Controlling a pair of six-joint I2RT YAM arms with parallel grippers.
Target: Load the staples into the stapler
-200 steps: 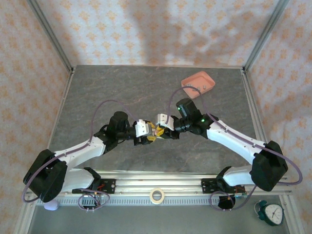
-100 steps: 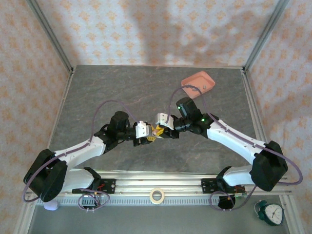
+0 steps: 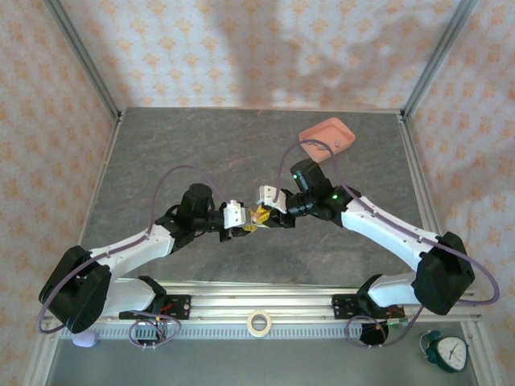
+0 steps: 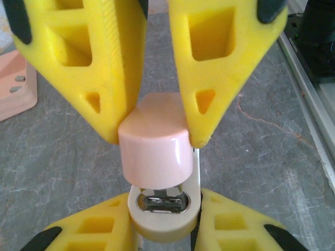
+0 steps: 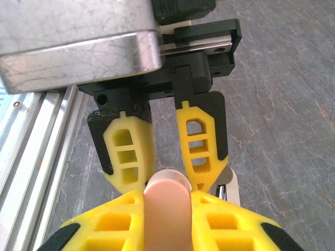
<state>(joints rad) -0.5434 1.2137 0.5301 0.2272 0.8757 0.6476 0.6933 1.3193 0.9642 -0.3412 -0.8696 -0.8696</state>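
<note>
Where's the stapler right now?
Mid-table in the top view, where the arms meet: the stapler is clamped in the right gripper, nearer than the pink tray at far right.

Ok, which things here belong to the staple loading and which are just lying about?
Job: stapler, with the jaws of right gripper shut on it; staples in the pink tray.
Lying about: tape roll, clock.

The right gripper (image 5: pixel 166 201) clamps the pink stapler (image 5: pixel 166 222); the left gripper (image 5: pixel 169 177) is part open at its far end.
</note>
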